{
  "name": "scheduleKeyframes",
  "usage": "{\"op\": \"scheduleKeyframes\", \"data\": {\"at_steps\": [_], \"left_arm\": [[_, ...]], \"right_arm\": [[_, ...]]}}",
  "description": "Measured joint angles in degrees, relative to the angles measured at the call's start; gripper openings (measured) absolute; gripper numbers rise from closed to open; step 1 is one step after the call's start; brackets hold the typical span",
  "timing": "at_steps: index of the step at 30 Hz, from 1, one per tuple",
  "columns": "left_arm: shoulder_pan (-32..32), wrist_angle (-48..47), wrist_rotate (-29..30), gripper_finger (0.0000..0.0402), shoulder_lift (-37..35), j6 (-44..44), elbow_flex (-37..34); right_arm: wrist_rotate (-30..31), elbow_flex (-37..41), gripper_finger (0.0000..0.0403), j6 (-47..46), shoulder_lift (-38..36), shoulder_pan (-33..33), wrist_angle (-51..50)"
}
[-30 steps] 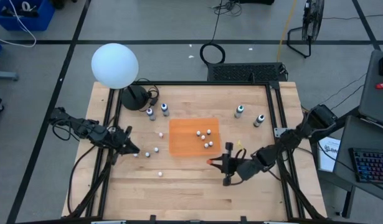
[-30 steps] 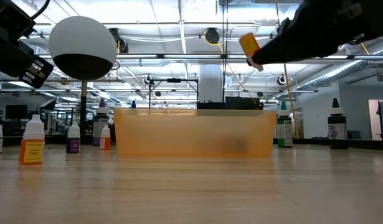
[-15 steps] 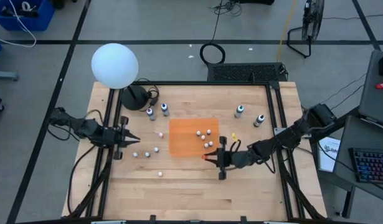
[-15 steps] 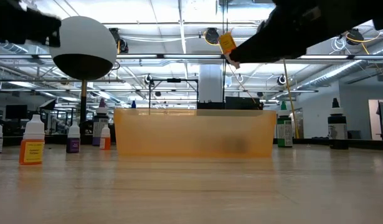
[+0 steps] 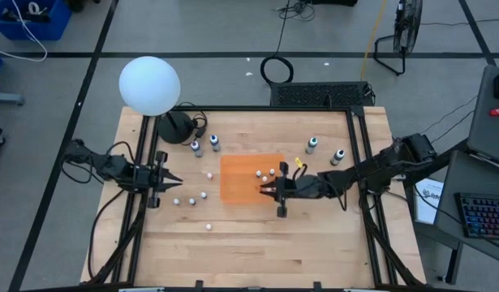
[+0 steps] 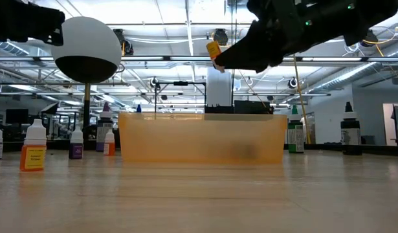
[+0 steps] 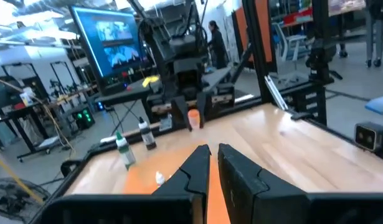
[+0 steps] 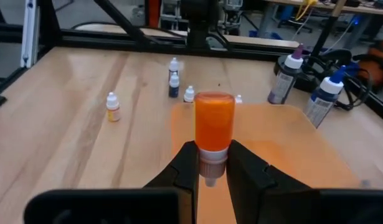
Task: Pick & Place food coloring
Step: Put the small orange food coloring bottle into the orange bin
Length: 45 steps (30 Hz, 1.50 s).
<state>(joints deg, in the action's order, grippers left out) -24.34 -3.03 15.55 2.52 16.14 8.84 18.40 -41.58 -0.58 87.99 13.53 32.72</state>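
My right gripper hangs over the right part of the orange mat, shut on a small orange food coloring bottle. In the low view that bottle is high above the mat. A few white-capped bottles stand on the mat, and others stand on the wood to its left. Taller bottles stand beyond the mat at far left and far right. My left gripper hovers shut near the table's left edge, pointing right. My right gripper pinches the orange bottle at its neck and cap end between the two fingers. The fingers come nearly level from the table's right side. The bottle is lifted clear, and its body points mostly up, with the cap end down.
A big white globe lamp on a black base stands at the far left corner. Black frame rails run along the table's sides. Bare wood lies in front of the mat.
My right gripper has carried the orange bottle from the wood near the mat's near right corner toward the table's far and left side, over the mat. My left gripper has risen from near the small bottles and levelled out.
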Motion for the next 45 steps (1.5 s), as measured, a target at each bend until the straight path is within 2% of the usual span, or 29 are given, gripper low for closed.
{"op": "scheduleKeyframes", "data": {"at_steps": [3,5,8,12,17,20,23,25,28,30,33,39,45], "left_arm": [[0.3,5.2,1.6,0.0042,2.8,3.3,-0.1],[1.0,12.7,7.1,0.0042,5.4,5.4,0.0],[1.8,16.9,14.4,0.0042,8.4,3.1,0.0],[3.5,18.4,15.5,0.0042,13.1,0.0,0.0],[7.2,23.2,8.8,0.005,22.4,-10.4,0.0],[10.1,27.0,0.3,0.0084,29.8,-12.6,0.3],[12.9,26.5,-6.7,0.0138,37.8,-13.0,4.2],[14.6,20.7,-9.3,0.0176,43.1,-12.2,9.8],[16.8,1.9,-11.1,0.0224,51.5,-6.7,22.7],[18.3,-9.7,-10.8,0.0246,57.4,-4.7,32.3],[20.0,-21.7,-11.0,0.0266,65.3,-2.6,44.5],[20.9,-36.0,-15.3,0.0273,79.3,4.8,60.6],[19.9,-40.7,-17.4,0.0273,90.1,7.8,69.4]], "right_arm": [[-0.8,0.0,0.0044,0.2,0.0,-1.5,0.8],[-0.8,0.0,0.0044,1.0,0.0,-2.2,1.3],[-1.0,0.0,0.0044,2.2,0.0,-2.8,2.1],[-3.7,0.0,0.0044,3.0,0.0,-3.7,2.7],[-3.7,0.0,0.0044,3.4,0.0,-4.4,4.4],[-3.5,0.0,0.0044,2.6,0.5,-4.5,5.5],[-3.6,0.0,0.0044,1.3,2.7,-4.5,6.6],[-3.6,0.0,0.0044,0.8,5.1,-4.6,9.3],[-3.6,0.0,0.0044,-0.1,8.9,-5.3,14.1],[-3.6,0.0,0.0044,-0.6,10.3,-5.7,16.2],[-3.6,-0.5,0.0044,-1.8,11.6,-6.1,16.8],[-3.7,-2.4,0.0044,-1.8,12.8,-5.6,16.9],[-3.7,-2.8,0.0044,-1.7,12.9,-4.4,16.8]]}}
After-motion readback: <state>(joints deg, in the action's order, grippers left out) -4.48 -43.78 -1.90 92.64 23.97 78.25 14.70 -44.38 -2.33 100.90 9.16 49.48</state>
